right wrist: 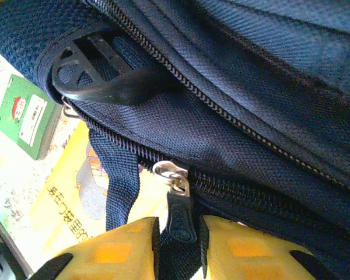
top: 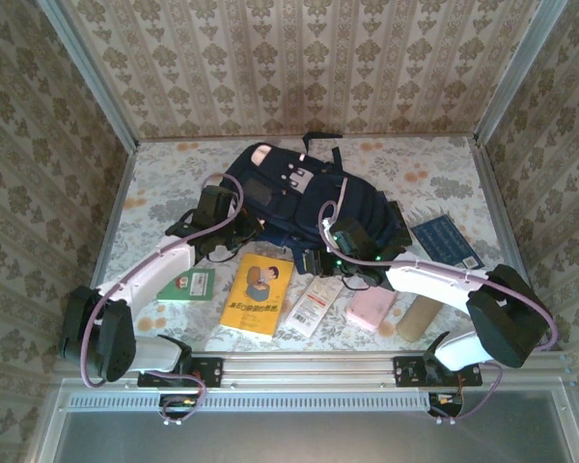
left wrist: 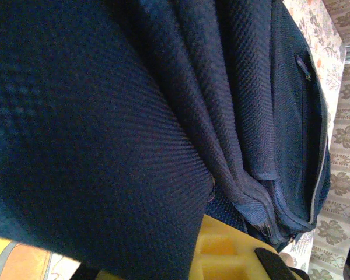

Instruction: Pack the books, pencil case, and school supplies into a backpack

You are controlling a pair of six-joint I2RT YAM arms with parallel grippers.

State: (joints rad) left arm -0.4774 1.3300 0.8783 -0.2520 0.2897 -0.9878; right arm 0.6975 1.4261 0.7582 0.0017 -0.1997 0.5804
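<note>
Floral-cloth table (top: pixel 159 183). Backpack (top: pixel 289 198) mid, at both grippers. Near side of left gripper (top: pixel 239 233): green booklet (top: pixel 186 284), yellow pbk (top: pixel 258 293). Near side of right gripper (top: pixel 320 260): white pkt (top: pixel 314 306), pink pouch (top: pixel 371 308), tan pouch (top: pixel 420 316); navy bk (top: pixel 446 241) to its right.

Unreadable dark characters on yellow cartoon-cover paperback (right wrist: pixel 64 192); illegible red print on long flat white packet (top: pixel 314 307).

Your top camera looks down from behind the arms; both wrist cameras sit tight against the navy fabric backpack (top: pixel 299 193).
</note>
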